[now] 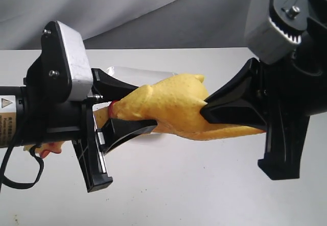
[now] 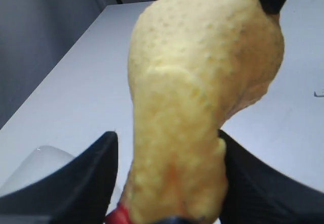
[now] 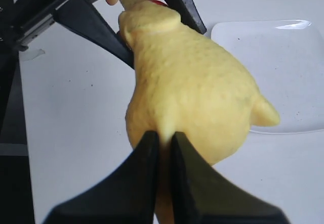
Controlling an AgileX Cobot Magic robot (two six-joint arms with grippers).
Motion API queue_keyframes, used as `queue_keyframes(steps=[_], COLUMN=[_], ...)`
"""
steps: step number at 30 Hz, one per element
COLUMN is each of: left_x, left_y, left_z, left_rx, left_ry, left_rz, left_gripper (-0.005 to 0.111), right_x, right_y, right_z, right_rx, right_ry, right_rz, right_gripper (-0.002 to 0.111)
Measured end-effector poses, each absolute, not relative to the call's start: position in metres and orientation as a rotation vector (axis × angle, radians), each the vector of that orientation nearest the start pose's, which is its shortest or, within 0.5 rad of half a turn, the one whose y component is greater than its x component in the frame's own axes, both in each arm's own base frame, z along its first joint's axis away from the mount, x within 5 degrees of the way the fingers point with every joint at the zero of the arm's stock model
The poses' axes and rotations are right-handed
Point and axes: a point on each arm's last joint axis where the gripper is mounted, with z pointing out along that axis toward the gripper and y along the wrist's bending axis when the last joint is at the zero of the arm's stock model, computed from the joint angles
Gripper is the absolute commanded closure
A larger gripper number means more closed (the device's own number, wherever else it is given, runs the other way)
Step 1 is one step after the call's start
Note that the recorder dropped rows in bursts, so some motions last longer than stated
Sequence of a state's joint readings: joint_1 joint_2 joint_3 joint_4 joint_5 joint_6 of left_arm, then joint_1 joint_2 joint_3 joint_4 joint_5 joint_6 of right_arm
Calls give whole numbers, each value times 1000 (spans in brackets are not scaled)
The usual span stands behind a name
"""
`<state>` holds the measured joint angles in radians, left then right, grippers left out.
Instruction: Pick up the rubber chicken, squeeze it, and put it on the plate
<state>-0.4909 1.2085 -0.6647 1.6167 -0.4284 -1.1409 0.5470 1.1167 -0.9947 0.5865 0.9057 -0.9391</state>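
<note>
The rubber chicken (image 1: pixel 173 103) hangs level above the table, held from both ends. My left gripper (image 1: pixel 145 106) straddles the base of its neck by the red collar (image 2: pixel 119 216). In the left wrist view one finger (image 2: pixel 243 178) presses the body (image 2: pixel 202 72), while a thin gap shows at the other's tip. My right gripper (image 1: pixel 202 108) is shut tight on the rear of the body, its jaws pinching a fold of rubber (image 3: pixel 164 135). The head (image 1: pixel 51 148) droops past the left arm. The white plate (image 3: pixel 283 57) lies on the table under and behind the chicken.
The white table (image 1: pixel 204 185) spreads beneath both arms, with a grey cloth backdrop (image 1: pixel 153 11) behind its far edge. A black cable (image 1: pixel 20 180) loops below the left arm. Only a strip of the plate (image 1: pixel 130 73) shows in the exterior view.
</note>
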Motion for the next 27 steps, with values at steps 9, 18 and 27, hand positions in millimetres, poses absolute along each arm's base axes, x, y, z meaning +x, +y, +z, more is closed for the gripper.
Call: queue_keyframes(steps=[9, 18, 27], left_x=[197, 196, 192], left_y=[-149, -149, -140], left_z=[272, 272, 314], left_rx=[1189, 1201, 956], left_ry=[1648, 1642, 1610], left_rz=[-447, -456, -474], left_gripper=[103, 24, 2], right_x=[164, 164, 188], right_y=[146, 146, 155], right_z=[345, 345, 332], right_rx=[-1412, -1413, -1356], right_ry=[1916, 1917, 1932], right_rz=[543, 543, 479], right_gripper=[108, 108, 108])
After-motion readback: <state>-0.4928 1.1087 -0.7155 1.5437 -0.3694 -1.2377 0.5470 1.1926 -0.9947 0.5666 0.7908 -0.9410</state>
